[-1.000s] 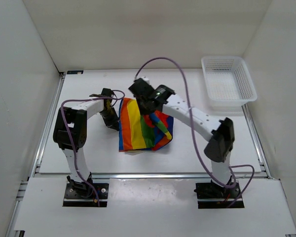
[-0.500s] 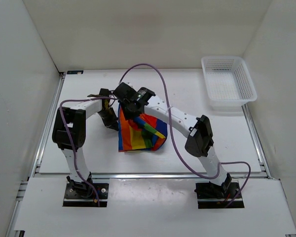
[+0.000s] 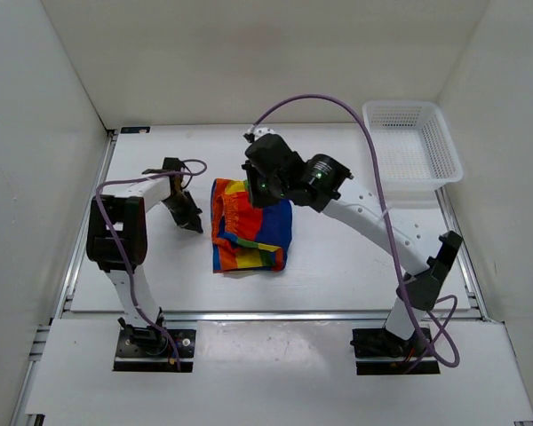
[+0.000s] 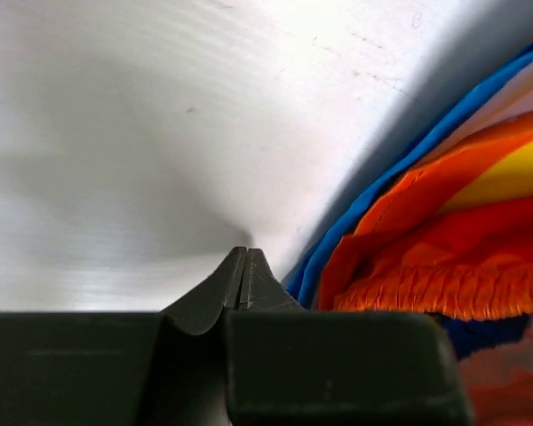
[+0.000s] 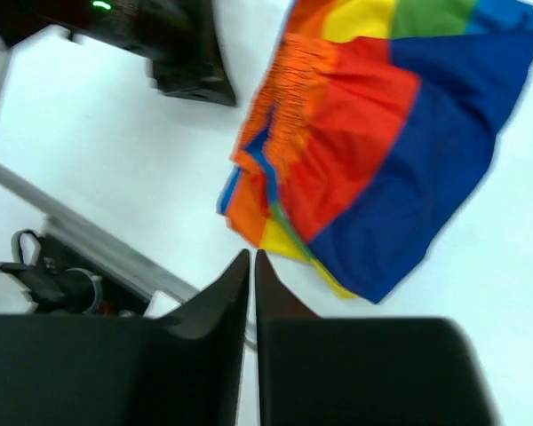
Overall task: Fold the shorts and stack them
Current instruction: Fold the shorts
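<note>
One pair of shorts (image 3: 251,229) lies in the middle of the table (image 3: 355,257) in the top view, drawn into a compact, roughly rectangular bundle with uneven edges. The left claw (image 3: 188,217) sits low just left of it, the right claw (image 3: 259,185) hangs over its far edge, and the white basket (image 3: 412,146) stands well apart at far right. From the left wrist, the left claw (image 4: 245,253) has its tips pressed together on nothing, beside the layered blue and orange edges of the shorts (image 4: 444,231). From the right wrist, the right claw (image 5: 251,257) is all but together and holds nothing, raised above the shorts (image 5: 382,133), whose gathered waistband (image 5: 289,89) is doubled over. A fold looks largely made, I judge; tidying and stacking remain.
</note>
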{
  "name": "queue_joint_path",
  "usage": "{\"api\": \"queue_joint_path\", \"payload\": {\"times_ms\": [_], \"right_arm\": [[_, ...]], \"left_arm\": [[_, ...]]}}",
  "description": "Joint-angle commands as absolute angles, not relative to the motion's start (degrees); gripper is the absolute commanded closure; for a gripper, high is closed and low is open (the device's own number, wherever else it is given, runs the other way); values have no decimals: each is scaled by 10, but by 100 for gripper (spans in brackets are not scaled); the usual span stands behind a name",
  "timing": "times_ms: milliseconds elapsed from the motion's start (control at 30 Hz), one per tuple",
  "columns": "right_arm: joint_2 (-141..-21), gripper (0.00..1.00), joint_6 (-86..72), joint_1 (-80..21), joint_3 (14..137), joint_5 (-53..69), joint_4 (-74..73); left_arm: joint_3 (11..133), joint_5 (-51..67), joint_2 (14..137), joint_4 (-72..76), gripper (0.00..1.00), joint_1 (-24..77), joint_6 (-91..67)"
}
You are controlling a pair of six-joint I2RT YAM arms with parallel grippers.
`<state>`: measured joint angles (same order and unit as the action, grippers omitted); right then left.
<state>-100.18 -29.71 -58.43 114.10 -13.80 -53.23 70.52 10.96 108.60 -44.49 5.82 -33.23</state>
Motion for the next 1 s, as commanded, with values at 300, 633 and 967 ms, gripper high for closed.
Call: {"api": "queue_joint_path", "payload": {"times_ms": [300, 633, 967], "right_arm": [[-999, 100, -314, -477, 1025, -164, -492], [-1011, 100, -322, -446, 882, -14, -395], [-1121, 100, -332, -471, 817, -58, -339]], "left_arm": [[831, 155, 931, -530, 90, 112, -299], [925, 167, 1067, -541, 90, 184, -314], [919, 120, 1167, -535, 90, 145, -273]]}}
